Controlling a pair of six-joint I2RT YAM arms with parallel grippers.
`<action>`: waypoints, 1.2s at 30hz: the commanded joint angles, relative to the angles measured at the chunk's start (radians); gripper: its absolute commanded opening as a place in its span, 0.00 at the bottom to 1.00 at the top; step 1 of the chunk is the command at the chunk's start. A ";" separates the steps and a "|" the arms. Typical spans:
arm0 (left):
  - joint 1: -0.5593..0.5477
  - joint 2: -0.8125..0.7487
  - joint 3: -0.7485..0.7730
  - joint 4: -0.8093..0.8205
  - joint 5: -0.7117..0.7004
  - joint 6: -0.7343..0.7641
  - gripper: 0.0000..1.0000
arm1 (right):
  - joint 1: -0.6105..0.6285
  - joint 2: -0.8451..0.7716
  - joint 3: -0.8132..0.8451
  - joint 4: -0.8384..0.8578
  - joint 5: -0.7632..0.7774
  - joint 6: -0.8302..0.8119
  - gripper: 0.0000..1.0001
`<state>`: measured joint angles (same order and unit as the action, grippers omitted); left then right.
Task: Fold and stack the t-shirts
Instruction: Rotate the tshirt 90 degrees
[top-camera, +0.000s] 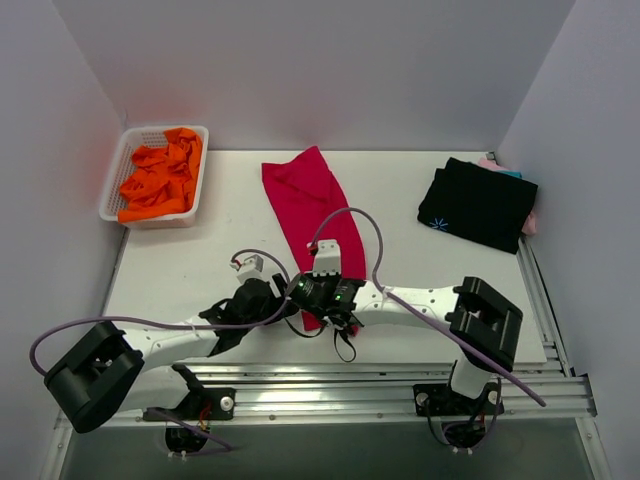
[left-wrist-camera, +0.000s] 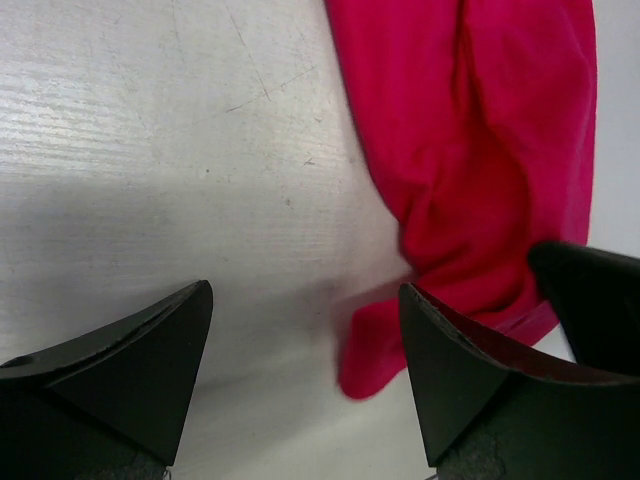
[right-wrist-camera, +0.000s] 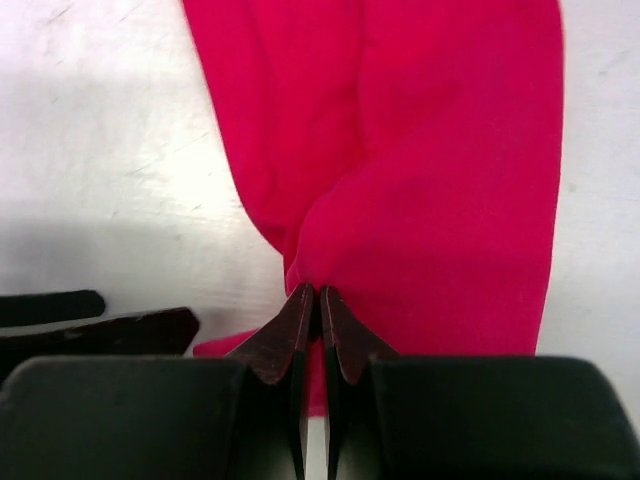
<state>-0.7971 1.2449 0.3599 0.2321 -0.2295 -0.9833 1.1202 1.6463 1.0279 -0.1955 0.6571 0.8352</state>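
Crimson t-shirt (top-camera: 303, 200) lay mid-table as a long narrow band, already doubled lengthwise. Its long axis ran from the arms' side out toward the far wall, with the far end leaning a little left and the near end bunched to a point.

Right gripper (right-wrist-camera: 318, 292) was clenched on that near point, with cloth pinched between its tips and puckering above them.

Left gripper (left-wrist-camera: 305, 292) was released, jaws wide, low over mostly bare table at the left edge of the tee's near end. Its right finger (left-wrist-camera: 450, 350) was over the cloth, whose near corner poked in between the jaws.

Judgement: the next fold goes end to end along that axis. The right arm has the cloth. The left needs a short shift right to get fully over the same end.

Black tee (top-camera: 478, 205) was folded well right of the crimson one, with pink (top-camera: 530, 222) and teal (top-camera: 511, 173) edges showing beneath it. White basket (top-camera: 118, 205) of orange cloth (top-camera: 160, 178) sat well left.
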 joint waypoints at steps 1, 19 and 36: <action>-0.002 -0.042 0.010 -0.121 0.003 0.014 0.84 | 0.035 0.033 0.105 -0.002 -0.011 -0.041 0.00; -0.019 -0.355 -0.067 -0.292 0.024 0.009 0.85 | 0.104 -0.200 -0.078 -0.361 0.136 0.321 0.90; -0.256 0.028 -0.027 0.029 0.030 -0.117 0.79 | 0.228 -0.154 -0.361 -0.213 0.065 0.565 0.72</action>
<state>-1.0039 1.2240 0.3122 0.2821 -0.2062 -1.0672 1.3479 1.5036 0.6865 -0.3901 0.6819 1.3281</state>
